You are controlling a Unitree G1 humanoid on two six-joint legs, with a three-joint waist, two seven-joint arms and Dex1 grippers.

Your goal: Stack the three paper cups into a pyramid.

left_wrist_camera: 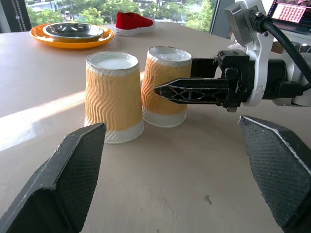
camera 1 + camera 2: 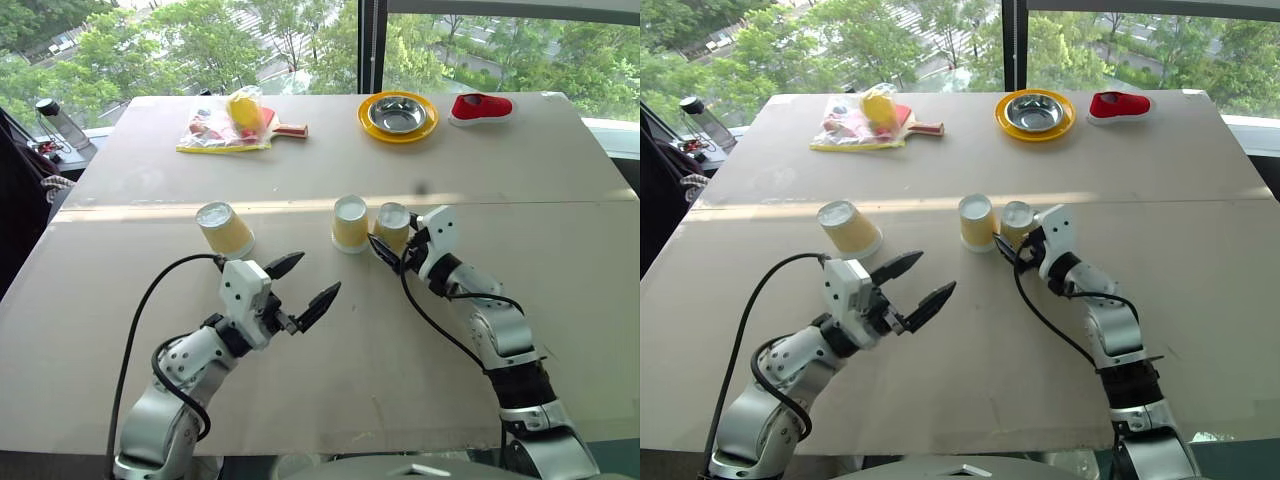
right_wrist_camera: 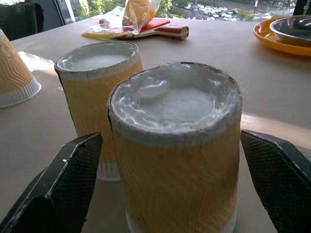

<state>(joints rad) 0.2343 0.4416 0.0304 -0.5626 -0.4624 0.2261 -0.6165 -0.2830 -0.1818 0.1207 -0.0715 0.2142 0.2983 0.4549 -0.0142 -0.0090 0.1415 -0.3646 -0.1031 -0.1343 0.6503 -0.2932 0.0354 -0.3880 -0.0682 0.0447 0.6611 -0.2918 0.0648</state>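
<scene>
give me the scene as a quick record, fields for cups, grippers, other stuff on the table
base cups: middle cup and right cup upside down, side by side, near touching
third cup: left cup upside down, apart from the pair
pyramid: top cup not yet placed
right gripper: open, fingers either side of the right cup, not clamped
left gripper: open, empty, above the table
far table: yellow plate with steel bowl, red shoe, plastic bag
</scene>
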